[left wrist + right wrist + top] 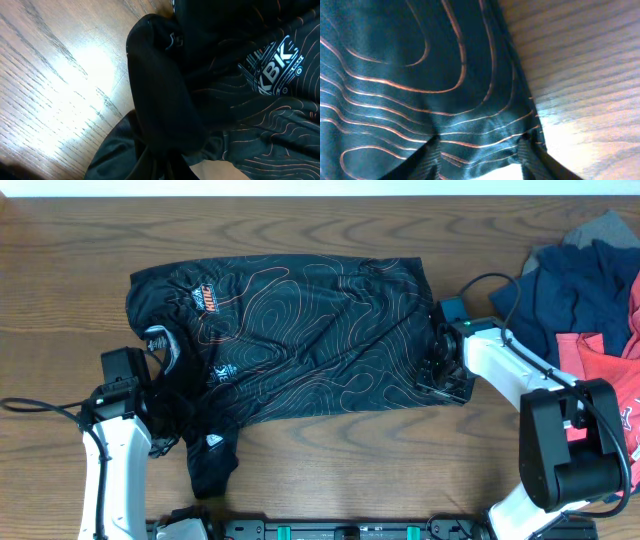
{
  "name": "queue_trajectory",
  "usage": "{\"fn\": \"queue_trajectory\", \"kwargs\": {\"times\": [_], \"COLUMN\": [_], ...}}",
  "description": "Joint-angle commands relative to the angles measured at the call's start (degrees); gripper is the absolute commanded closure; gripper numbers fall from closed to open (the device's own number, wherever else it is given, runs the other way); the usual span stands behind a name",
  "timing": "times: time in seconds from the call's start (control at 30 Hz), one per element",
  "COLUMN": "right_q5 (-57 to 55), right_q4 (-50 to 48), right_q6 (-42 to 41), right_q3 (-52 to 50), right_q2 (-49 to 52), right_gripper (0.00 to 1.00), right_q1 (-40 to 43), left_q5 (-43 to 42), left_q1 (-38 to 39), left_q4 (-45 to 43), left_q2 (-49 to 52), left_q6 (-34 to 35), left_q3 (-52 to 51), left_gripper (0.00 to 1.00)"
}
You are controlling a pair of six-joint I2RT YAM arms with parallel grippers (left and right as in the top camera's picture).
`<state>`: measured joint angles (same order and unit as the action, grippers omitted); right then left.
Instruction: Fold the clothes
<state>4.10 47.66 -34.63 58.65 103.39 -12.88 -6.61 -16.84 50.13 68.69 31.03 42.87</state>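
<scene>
While the black jersey (300, 330) lies spread flat mid-counter, nearer the far edge, overhead shows one sleeve trailing toward the near-left corner. The left gripper (160, 385) sits on the collar-side end. The right gripper (441, 370) is at the hem end. A pile of other clothes (590, 280) fills the far-right corner, well apart from the jersey. There is bare counter (330, 470) along the near edge and in the far-left corner, so room to fold inward.

Left wrist: bunched black cloth covers the fingers, and the jaws are clamped on it. A white logo (275, 67) shows at right, bare wood at left.

Right wrist: the fingers (531, 156) are spread apart, straddling the hem corner, nothing pinched.

Risks, as judgement: the right jaws could close on one layer only or miss the thin hem, so the fold would drag crooked. The left bunch could pull the whole jersey toward the near-left corner. A wide right swing could snag the pile or its own cable (480, 280).
</scene>
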Motion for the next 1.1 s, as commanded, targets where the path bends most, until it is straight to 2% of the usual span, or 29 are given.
{"fn": "queue_trajectory", "kwargs": {"times": [0.0,0.03,0.07,0.13,0.2,0.6,1.07], "right_q5": [-1.0,-0.8,-0.9,-0.9,-0.9,-0.9,-0.9], "right_q4": [0.3,1.0,2.2,3.4,4.7,10.1,3.2], "right_q6": [-1.4,-1.4,-1.4,-1.4,-1.3,-0.9,-2.9], "right_q3": [-0.4,-0.4,-0.4,-0.4,-0.2,0.6,-4.5], "right_q2": [1.7,1.7,1.7,1.7,1.6,-4.2,-3.8], "right_gripper": [0.5,0.42,0.28,0.19,0.15,0.12,0.16], "right_q1": [-0.5,-0.5,-0.5,-0.2,0.3,3.2,0.4], "left_q5": [1.1,1.1,1.1,1.1,1.1,1.1,1.1], "left_q1": [-0.3,-0.3,-0.3,-0.3,-0.3,-0.3,-0.3], "left_q4": [0.3,0.3,0.3,0.2,0.2,0.2,0.2], "left_q2": [0.3,0.3,0.3,0.3,0.3,0.3,0.3], "left_q6": [-1.0,-1.0,-1.0,-1.0,-1.0,-1.0,-1.0], "left_q3": [-0.3,-0.3,-0.3,-0.3,-0.3,-0.3,-0.3], "left_gripper": [0.94,0.94,0.94,0.94,0.94,0.94,0.94]}}
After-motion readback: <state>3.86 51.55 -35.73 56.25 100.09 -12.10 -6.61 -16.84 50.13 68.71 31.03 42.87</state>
